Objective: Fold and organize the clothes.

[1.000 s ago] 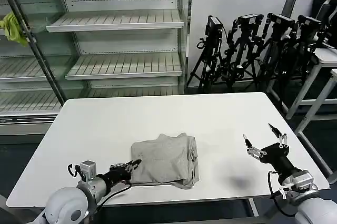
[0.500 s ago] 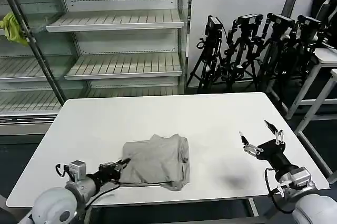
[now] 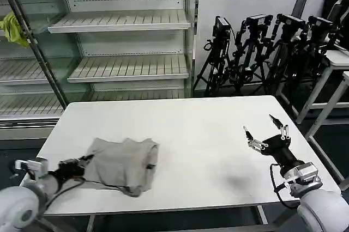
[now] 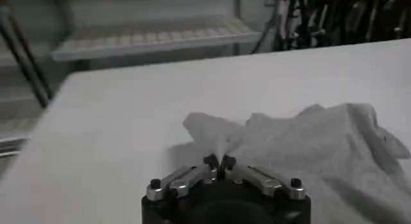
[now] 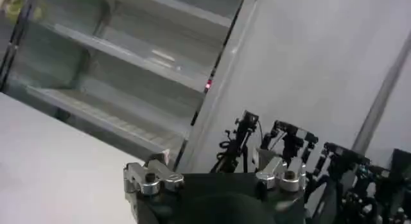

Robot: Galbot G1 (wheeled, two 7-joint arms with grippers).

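The folded light grey shirt [image 3: 124,164] lies on the white table [image 3: 180,128], at the near left corner region. Its long axis runs roughly left to right across the table. One end sits at the left gripper [image 3: 86,161], the other points toward the table's middle. The bundle is rumpled, with a dark seam or edge showing on its right side. No print, collar or buttons can be made out on it.

The left gripper is just at the shirt's left edge. In the left wrist view its fingertips [image 4: 210,161] are pressed together on a pinched fold of the shirt [image 4: 302,142], and the cloth spreads away beyond the tips. The gripper body [image 4: 225,196] is cut off by the frame edge there.

The right gripper [image 3: 265,132] is raised above the table's right side, well apart from the shirt, with its fingers spread wide and nothing between them. In the right wrist view the finger bases [image 5: 151,179] show, and the tips are in frame.

A yellow-green cloth [image 3: 13,28] hangs on the shelving rack [image 3: 120,22] behind the table, partly cut off at the left edge.
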